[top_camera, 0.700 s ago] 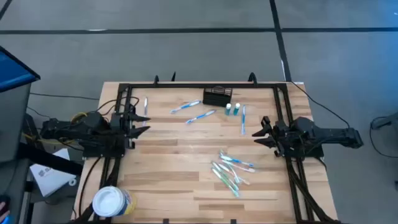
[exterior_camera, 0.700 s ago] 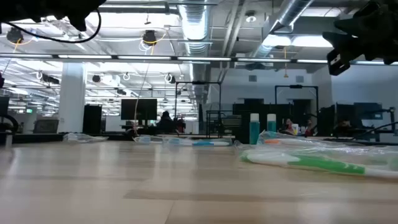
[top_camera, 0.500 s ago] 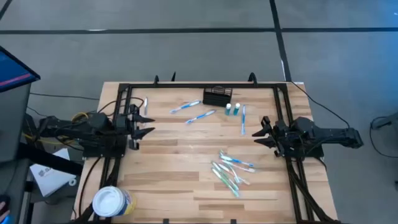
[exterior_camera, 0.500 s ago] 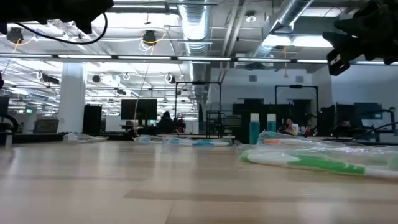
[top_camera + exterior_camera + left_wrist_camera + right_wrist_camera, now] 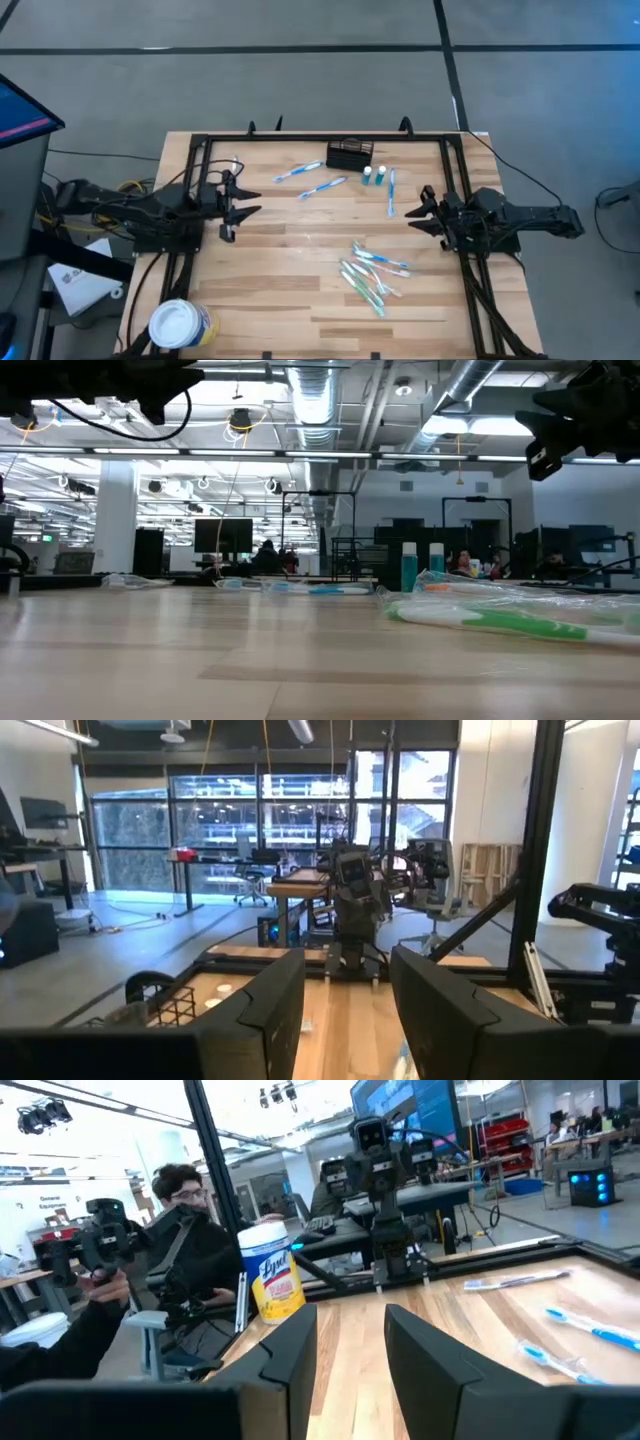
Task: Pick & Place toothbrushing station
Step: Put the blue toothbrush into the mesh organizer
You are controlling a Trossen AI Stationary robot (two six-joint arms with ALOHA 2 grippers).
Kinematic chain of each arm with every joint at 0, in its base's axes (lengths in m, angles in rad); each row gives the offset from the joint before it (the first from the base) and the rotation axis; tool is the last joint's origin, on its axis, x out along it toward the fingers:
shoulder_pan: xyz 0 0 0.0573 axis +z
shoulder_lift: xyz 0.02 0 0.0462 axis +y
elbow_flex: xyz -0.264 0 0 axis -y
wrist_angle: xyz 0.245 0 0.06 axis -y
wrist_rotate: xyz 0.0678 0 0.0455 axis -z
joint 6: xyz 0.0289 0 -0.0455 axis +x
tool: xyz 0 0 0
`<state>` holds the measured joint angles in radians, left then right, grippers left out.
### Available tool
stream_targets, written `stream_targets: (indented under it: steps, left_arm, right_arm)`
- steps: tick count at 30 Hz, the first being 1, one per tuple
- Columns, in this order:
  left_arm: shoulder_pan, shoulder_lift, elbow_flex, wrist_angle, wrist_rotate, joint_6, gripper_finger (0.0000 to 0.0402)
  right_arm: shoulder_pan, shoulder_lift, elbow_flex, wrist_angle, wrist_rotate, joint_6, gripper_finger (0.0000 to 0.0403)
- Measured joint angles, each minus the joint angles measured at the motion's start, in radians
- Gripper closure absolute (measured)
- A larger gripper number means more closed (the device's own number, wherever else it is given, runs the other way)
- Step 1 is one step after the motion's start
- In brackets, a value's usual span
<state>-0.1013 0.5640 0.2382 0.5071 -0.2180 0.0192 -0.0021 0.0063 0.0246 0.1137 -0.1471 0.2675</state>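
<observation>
table (image 5: 290,290): light wood top inside a black frame; the high view alone takes it in whole.
left arm: reaches in from the table's left edge; left gripper (image 5: 246,196) hangs over bare wood well left of the caddy, fingers (image 5: 262,1005) parted with a clear gap, holding nothing.
right arm: waits at the table's right edge; right gripper (image 5: 416,211) sits right of and nearer than the caddy, fingers (image 5: 290,1345) also apart and empty.
white tub (image 5: 179,326): round, yellow-blue label, at the near left corner, far from the caddy; the right wrist view shows its label side (image 5: 270,1270), the low view does not catch it.
toothbrushing station (image 5: 350,154): small black mesh caddy, upright at the far edge near the middle; left wrist view shows only a corner of its mesh (image 5: 168,1008).
toothbrush pile (image 5: 372,275): heaped well nearer than the caddy, toward the right; low view shows it close as green handles (image 5: 500,622).
loose toothbrushes (image 5: 320,187): blue-white, just left of and in front of the caddy.
small bottles (image 5: 374,175): two, just right of the caddy; upright in the low view (image 5: 420,565).
person (image 5: 190,1190): beyond the table, right wrist view.
</observation>
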Motion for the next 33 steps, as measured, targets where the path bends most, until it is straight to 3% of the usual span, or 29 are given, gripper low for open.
stream_targets:
  steps: [6,12,19,21,28,33]
  left_arm:
    - [0.015,0.127,0.0,0.076,-0.021,0.001,0.0257]
    - [0.045,0.204,0.0,0.087,-0.029,-0.032,0.0257]
    - [0.048,0.217,0.0,0.101,-0.029,-0.035,0.0257]
    - [0.048,0.217,0.0,0.102,-0.029,-0.035,0.0257]
    - [0.048,0.217,0.0,0.105,-0.028,-0.035,0.0257]
    - [0.048,0.217,0.0,0.105,-0.028,-0.035,0.0257]
  right_arm:
    - [0.0,0.046,0.001,-0.028,-0.003,0.025,0.0302]
    - [-0.002,0.189,0.072,-0.125,-0.003,0.013,0.0326]
    - [-0.032,0.375,0.21,-0.417,0.15,-0.011,0.0343]
    - [-0.044,0.434,0.224,-0.432,0.181,-0.013,0.0344]
    - [-0.099,0.593,0.269,-0.432,0.2,-0.013,0.0344]
    - [-0.099,0.725,0.32,-0.434,0.143,-0.014,0.0344]
